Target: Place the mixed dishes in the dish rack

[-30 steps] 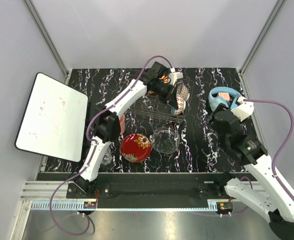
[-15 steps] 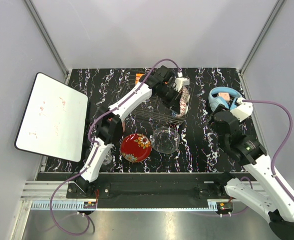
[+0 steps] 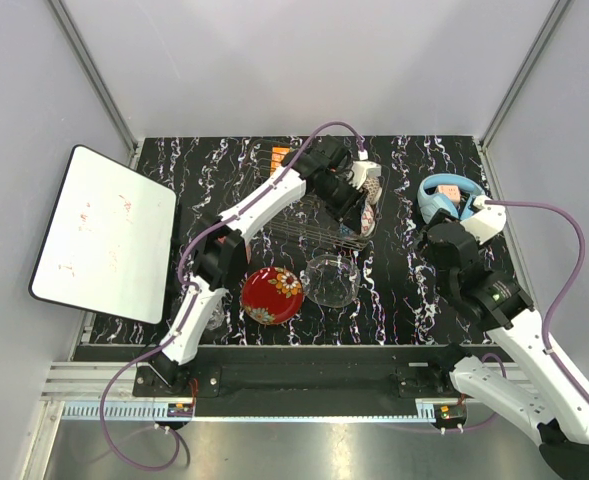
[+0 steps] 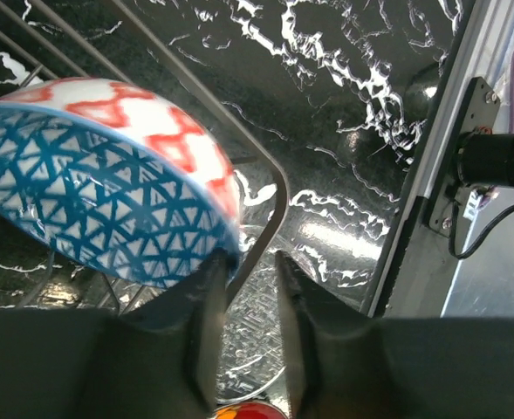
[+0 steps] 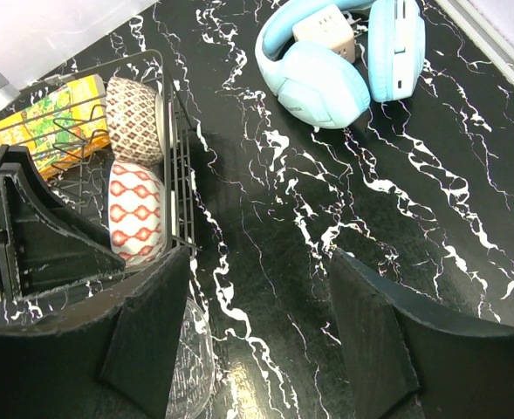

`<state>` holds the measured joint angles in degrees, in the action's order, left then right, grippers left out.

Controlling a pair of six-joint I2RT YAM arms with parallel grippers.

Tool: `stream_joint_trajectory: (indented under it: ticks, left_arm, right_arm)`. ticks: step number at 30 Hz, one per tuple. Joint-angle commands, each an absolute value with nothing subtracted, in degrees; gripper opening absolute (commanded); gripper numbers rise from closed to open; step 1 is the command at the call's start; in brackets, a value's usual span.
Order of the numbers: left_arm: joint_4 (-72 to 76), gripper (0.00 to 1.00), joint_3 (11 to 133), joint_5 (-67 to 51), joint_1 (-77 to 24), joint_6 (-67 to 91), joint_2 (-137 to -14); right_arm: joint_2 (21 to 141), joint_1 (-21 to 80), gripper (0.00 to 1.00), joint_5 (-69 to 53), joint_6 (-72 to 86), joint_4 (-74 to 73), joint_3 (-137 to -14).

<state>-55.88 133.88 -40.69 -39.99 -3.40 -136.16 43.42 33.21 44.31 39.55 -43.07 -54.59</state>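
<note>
The blue patterned bowl (image 4: 108, 183) stands on edge at the right end of the dish rack (image 3: 304, 215), next to the small beige patterned bowl (image 5: 134, 118). My left gripper (image 4: 246, 279) hovers at that end, jaws a little apart. The rack's corner wire (image 4: 270, 209) runs between them and the bowl's rim lies just outside the left fingertip (image 4: 211, 278). The red floral bowl (image 3: 272, 295) and the clear bowl (image 3: 332, 278) sit on the table in front of the rack. A small clear glass cup (image 3: 211, 318) stands by the left arm. My right gripper (image 5: 257, 332) hangs open over bare table.
Light-blue headphones (image 3: 442, 195) lie at the right beside my right arm. An orange-green box (image 5: 51, 118) sits at the rack's far end. A flat white board (image 3: 104, 235) leans off the table's left edge.
My left arm carried the blue patterned bowl rightward to the rack's right end, and its jaws have come slightly apart off the rim. The right arm has not moved.
</note>
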Motion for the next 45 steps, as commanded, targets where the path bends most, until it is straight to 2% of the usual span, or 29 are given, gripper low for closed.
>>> stream_joint_trajectory:
  ticks: [1,4,6,7,9,17,21,24,31,33,38,45]
  left_arm:
    - [-55.4,0.41,133.2,-41.0,-39.3,-6.1,-136.1]
    - [-55.7,0.5,132.8,-39.9,-39.1,-6.7,-136.2]
    - [-56.2,0.72,132.8,-39.6,-39.1,-6.2,-135.9]
    - [-56.3,0.9,132.9,-39.7,-39.1,-6.2,-135.2]
    - [-56.6,0.98,132.8,-39.3,-39.1,-5.9,-134.0]
    - [-59.1,0.99,132.5,-41.7,-36.2,-4.7,-121.9]
    - [-59.6,0.99,130.9,-43.2,-30.1,-5.7,-114.0]
    - [-59.3,0.99,127.1,-38.6,-24.0,-8.1,-110.3]
    - [-57.3,0.99,117.8,-23.2,-9.2,-9.2,-111.2]
    - [-57.0,0.99,114.8,-18.7,-7.7,-9.9,-112.3]
    - [-51.0,0.99,106.7,-15.8,-7.1,-9.2,-111.4]
    - [-47.4,0.99,105.6,-14.1,-6.9,-7.3,-113.6]
  right_arm:
    - [44.1,33.1,0.73,45.4,40.5,-42.0,-54.8]
    - [44.7,33.1,0.73,45.2,40.6,-41.9,-55.0]
    - [45.0,33.1,0.73,45.3,40.5,-41.9,-54.9]
    - [45.3,33.1,0.74,45.4,40.7,-41.8,-54.9]
    - [45.7,33.1,0.74,45.4,40.6,-41.6,-54.8]
    - [51.5,33.2,0.76,44.7,40.9,-38.5,-54.8]
    - [58.7,33.0,0.76,42.9,42.1,-36.9,-55.6]
    - [63.9,33.0,0.75,40.2,42.8,-35.9,-57.6]
    - [71.5,32.5,0.75,33.2,44.0,-35.9,-62.2]
    - [72.7,32.3,0.75,32.3,44.4,-35.8,-62.3]
    - [76.2,29.1,0.74,27.5,44.4,-35.8,-63.5]
    - [79.9,25.1,0.73,20.6,43.9,-36.0,-65.7]
